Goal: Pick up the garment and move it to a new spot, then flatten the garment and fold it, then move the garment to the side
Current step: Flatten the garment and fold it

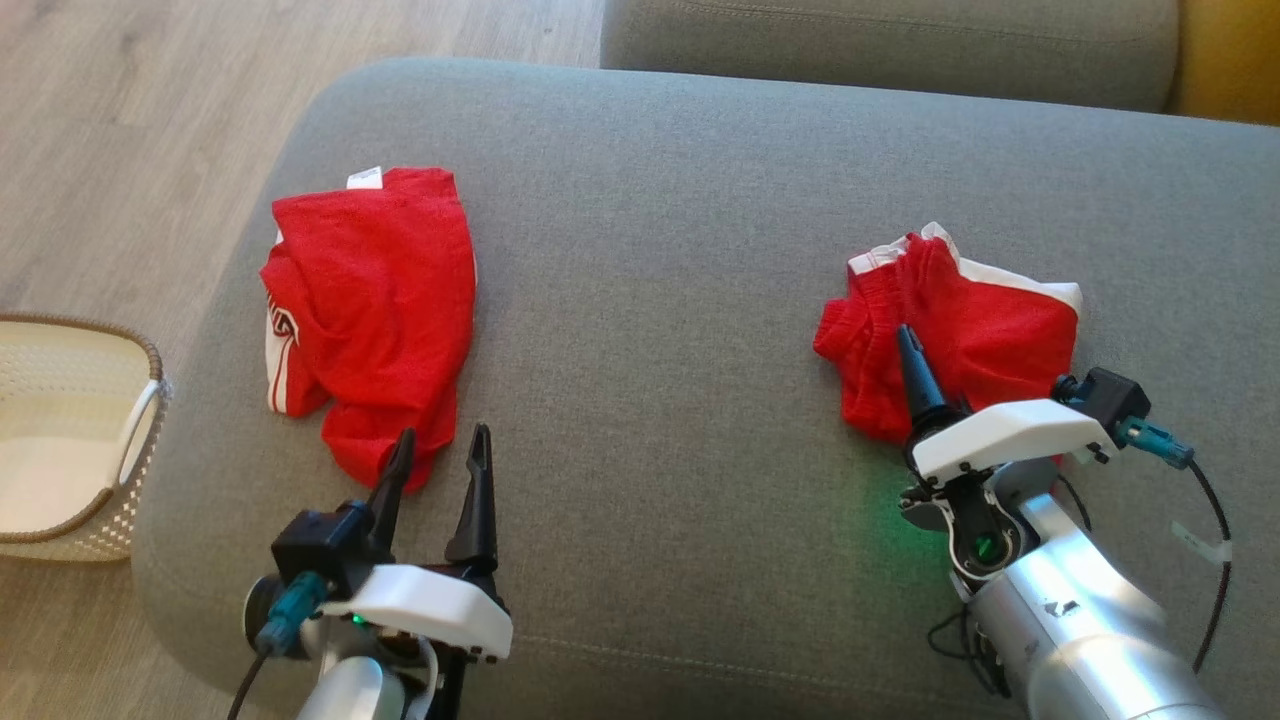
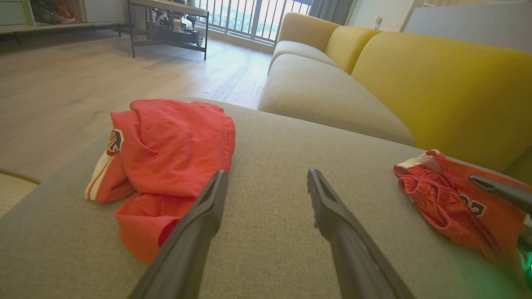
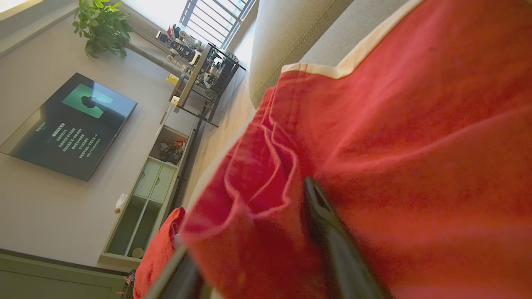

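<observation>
Two grippers sit closest, at the bottom of the head view. The left gripper [image 1: 443,433], at 7 o'clock, has its two dark fingers spread wide with nothing between them. Its left fingertip is just at the lower edge of the left red garment [image 1: 375,310].

The right gripper [image 1: 908,350], at 4 o'clock, is turned on its side, so only one finger shows from above, lying across the right red garment [image 1: 985,335]. In the right wrist view its two fingers stand apart with a fold of red cloth between them. They do not pinch that fold but merely straddle it.

There are two red garments, both on one grey cushion [image 1: 680,250] and well apart. The left one lies rumpled at 10 o'clock, with white side stripes and a white tag at its top edge. The right one lies bunched at 3 o'clock, white trim along its far edge.

One pale woven basket [image 1: 140,470] stands on the wooden floor [image 1: 120,150] at 9 o'clock, beside the cushion. The left wrist view shows one yellow sofa [image 2: 436,83] at 2 o'clock beyond the cushion.
</observation>
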Controlling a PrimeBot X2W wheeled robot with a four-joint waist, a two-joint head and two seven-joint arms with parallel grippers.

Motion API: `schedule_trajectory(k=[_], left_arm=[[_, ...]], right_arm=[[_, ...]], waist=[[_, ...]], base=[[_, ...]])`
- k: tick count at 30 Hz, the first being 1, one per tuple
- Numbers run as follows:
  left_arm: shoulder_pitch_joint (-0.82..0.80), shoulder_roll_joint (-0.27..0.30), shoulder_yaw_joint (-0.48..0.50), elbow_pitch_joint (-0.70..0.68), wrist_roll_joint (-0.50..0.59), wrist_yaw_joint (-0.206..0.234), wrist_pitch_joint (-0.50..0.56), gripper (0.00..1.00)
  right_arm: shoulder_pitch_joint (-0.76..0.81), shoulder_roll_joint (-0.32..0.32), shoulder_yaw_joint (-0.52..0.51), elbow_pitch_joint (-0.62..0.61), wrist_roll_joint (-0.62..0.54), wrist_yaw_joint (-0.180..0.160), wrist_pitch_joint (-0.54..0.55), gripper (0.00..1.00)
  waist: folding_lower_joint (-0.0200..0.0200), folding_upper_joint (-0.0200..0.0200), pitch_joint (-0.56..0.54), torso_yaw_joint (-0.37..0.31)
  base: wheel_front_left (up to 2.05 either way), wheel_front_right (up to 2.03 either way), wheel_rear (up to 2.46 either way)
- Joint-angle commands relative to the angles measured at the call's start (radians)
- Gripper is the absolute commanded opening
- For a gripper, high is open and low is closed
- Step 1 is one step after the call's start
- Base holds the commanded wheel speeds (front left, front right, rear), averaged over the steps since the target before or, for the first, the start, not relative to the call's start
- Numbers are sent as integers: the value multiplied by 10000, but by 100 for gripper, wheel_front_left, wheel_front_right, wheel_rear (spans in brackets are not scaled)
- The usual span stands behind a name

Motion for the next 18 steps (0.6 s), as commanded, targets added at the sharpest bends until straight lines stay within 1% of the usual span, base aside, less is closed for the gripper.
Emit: schedule_trajectory(k=[1,5,9,11,12,18], left_arm=[[-385,18,252,-270,-75,44,-53,100],[-404,18,238,-243,-86,49,-53,100],[-416,18,227,-231,-95,51,-53,100],[-431,18,206,-219,-102,57,-53,100],[-431,18,206,-219,-102,57,-53,100],[-459,18,188,-196,-111,67,-53,100]], right_arm=[[-450,118,176,-261,-100,-2,-129,100],[-368,118,434,-628,-318,-2,-131,100],[-176,118,918,-770,-239,-2,-132,100],[-114,118,1245,-626,-116,-2,31,100],[-114,118,1245,-626,-116,-2,31,100],[-170,118,2094,245,166,-2,704,100]], waist=[[0,0,14,9],[0,0,44,37],[0,0,70,57],[0,0,86,65],[0,0,86,65],[0,0,95,57]], base=[[0,0,0],[0,0,0],[0,0,0],[0,0,0],[0,0,0],[0,0,0]])
